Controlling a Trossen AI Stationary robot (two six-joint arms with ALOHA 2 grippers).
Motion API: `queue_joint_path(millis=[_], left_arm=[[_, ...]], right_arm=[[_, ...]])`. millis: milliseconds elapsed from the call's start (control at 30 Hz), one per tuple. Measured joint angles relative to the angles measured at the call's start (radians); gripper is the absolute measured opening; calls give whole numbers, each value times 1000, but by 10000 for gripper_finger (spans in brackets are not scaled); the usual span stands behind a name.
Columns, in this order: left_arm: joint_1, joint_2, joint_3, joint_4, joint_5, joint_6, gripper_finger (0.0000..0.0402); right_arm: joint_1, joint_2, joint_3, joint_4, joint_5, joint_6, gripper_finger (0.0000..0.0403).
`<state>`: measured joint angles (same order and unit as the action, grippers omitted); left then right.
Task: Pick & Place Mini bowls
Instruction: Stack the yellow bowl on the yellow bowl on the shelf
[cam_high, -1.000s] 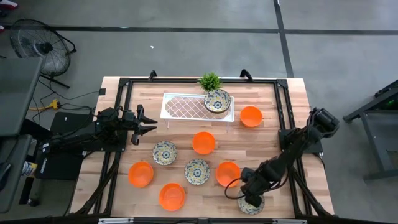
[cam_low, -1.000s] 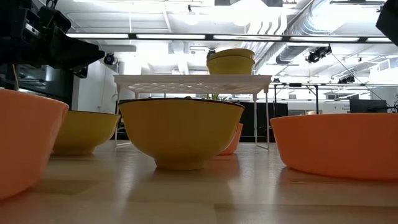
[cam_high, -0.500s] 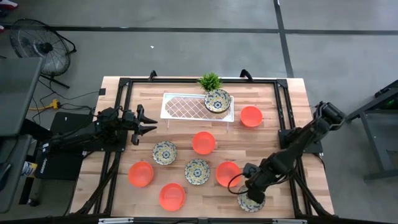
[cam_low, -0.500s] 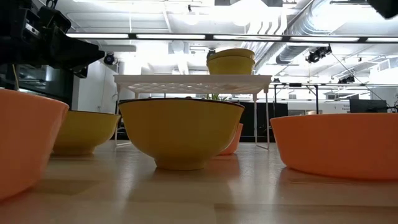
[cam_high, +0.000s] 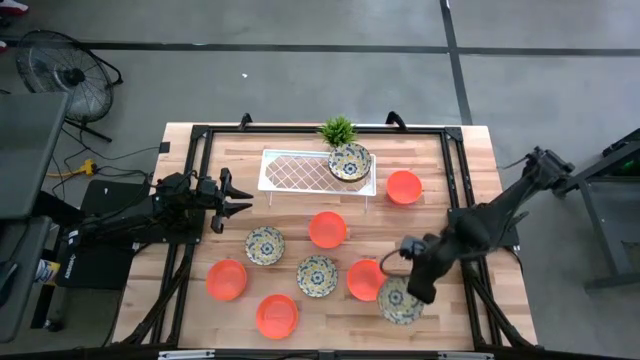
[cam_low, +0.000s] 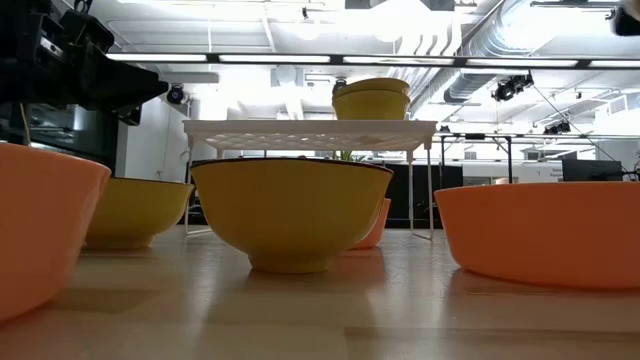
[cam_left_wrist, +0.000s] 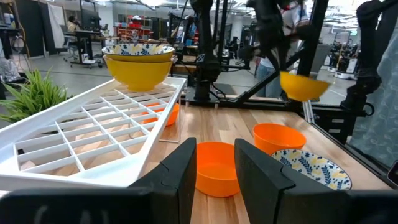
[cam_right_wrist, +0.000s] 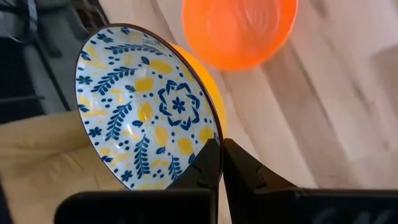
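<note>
My right gripper (cam_high: 416, 287) is shut on a cream floral mini bowl (cam_high: 400, 301) above the table's near right part. In the left wrist view that bowl (cam_left_wrist: 303, 86) hangs in the air. Orange mini bowls (cam_high: 365, 279) (cam_high: 327, 229) (cam_high: 404, 186) and two more at the near left rest on their bases on the wood. Floral bowls (cam_high: 317, 276) (cam_high: 265, 245) stand in the middle. A stack of two (cam_left_wrist: 138, 61) sits on the white tray (cam_high: 300, 172). My left gripper (cam_high: 237, 200) waits open at the left, level with the tray. My right gripper pinches the floral bowl's rim (cam_right_wrist: 208, 134), one finger inside (cam_right_wrist: 205, 163) and one outside on the yellow wall. The fingers slant down from the table's far right side. The bowl is lifted clear of the table and hangs slightly tilted.
A small green plant (cam_high: 338, 130) stands behind the tray at the far edge. A black frame (cam_high: 200, 135) runs around the table top. Bare wood lies to the right of the held bowl and between the tray and the middle bowls.
My right gripper, shut on the floral bowl, has risen and drawn back toward the table's far right. The bowl has been lifted off the near right corner and now hangs clear beside the orange bowl.
</note>
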<state>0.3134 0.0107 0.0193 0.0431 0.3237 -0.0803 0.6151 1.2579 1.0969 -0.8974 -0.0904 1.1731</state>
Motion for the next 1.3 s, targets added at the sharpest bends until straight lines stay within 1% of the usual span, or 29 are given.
queue_joint_path(millis=[267, 533, 600, 767, 1000, 1167, 1300], left_arm=[[0, 0, 0, 0, 0, 0, 106], [0, 0, 0, 0, 0, 0, 106], [0, 0, 0, 0, -1, 0, 106], [0, 0, 0, 0, -1, 0, 106], [0, 0, 0, 0, -1, 0, 106], [0, 0, 0, 0, -1, 0, 106], [0, 0, 0, 0, -2, 0, 106]], right_arm=[[-164, -111, 1, -7, 14, -162, 0], [-336, -174, 4, -11, 14, -206, 0], [-382, -175, 33, -37, 24, -217, 0], [-515, -125, 189, -178, 44, -281, 0], [-708, 35, 472, -355, 56, -372, 0], [-831, 163, 642, -410, 47, -423, 0], [-918, 253, 749, -410, 4, -460, 0]])
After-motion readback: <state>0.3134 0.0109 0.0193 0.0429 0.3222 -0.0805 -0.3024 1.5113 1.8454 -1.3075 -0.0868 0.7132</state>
